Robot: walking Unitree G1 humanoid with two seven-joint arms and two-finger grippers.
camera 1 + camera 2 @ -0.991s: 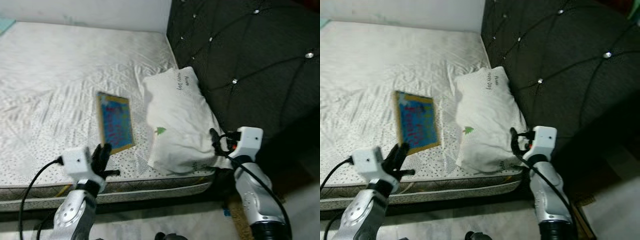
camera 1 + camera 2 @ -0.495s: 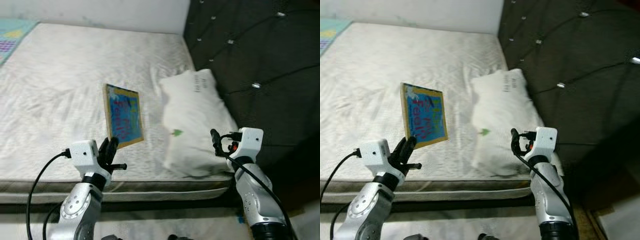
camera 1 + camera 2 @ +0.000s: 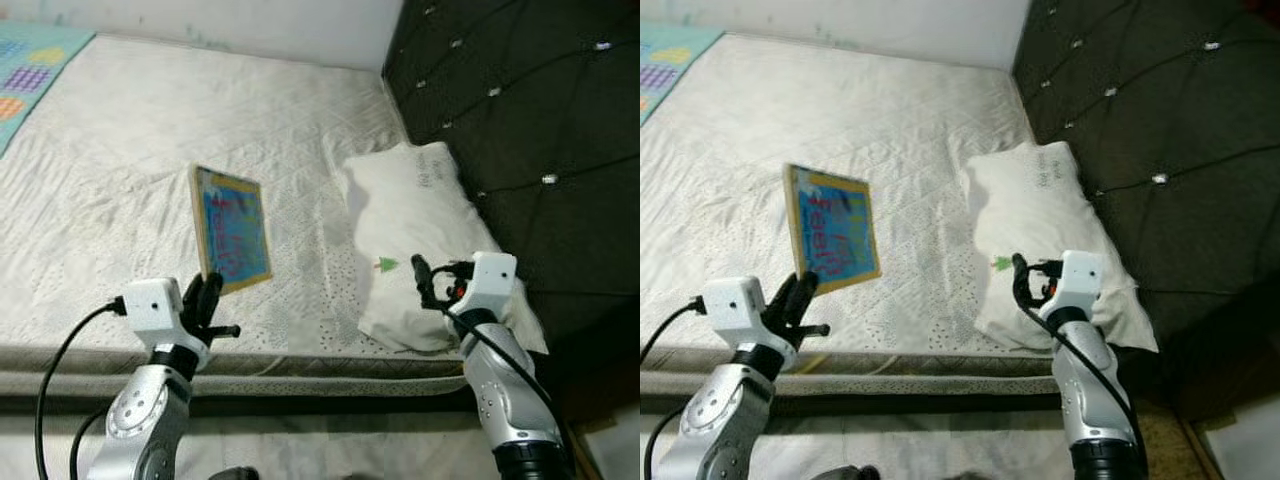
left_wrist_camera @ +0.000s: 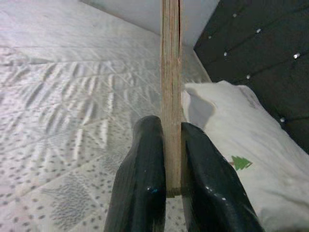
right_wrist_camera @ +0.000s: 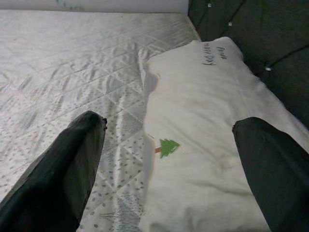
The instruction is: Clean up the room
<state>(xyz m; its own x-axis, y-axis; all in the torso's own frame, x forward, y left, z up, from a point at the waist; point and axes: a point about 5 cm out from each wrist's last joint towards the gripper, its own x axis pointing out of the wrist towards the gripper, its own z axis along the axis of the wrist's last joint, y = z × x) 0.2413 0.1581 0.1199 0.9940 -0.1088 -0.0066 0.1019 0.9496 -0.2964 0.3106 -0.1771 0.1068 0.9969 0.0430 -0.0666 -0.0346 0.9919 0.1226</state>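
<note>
Now lifted off the white quilted mattress (image 3: 120, 180), the flat blue picture book (image 3: 232, 237) stands upright, pinched by its lower edge in the left gripper (image 4: 166, 191). Beside the white pillow (image 3: 425, 240) and black padded headboard (image 3: 520, 130), the right gripper (image 5: 169, 164) hovers, fingers spread wide.

Left gripper (image 3: 205, 300) lifted book (image 3: 231, 240) off mattress (image 3: 120, 150).

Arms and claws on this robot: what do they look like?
Both arms are silver metal tubes, each with a white boxy wrist block and a looping black cable. The left gripper and right gripper each have two long, glossy black fingers. A small red mark sits on the right wrist.
</note>
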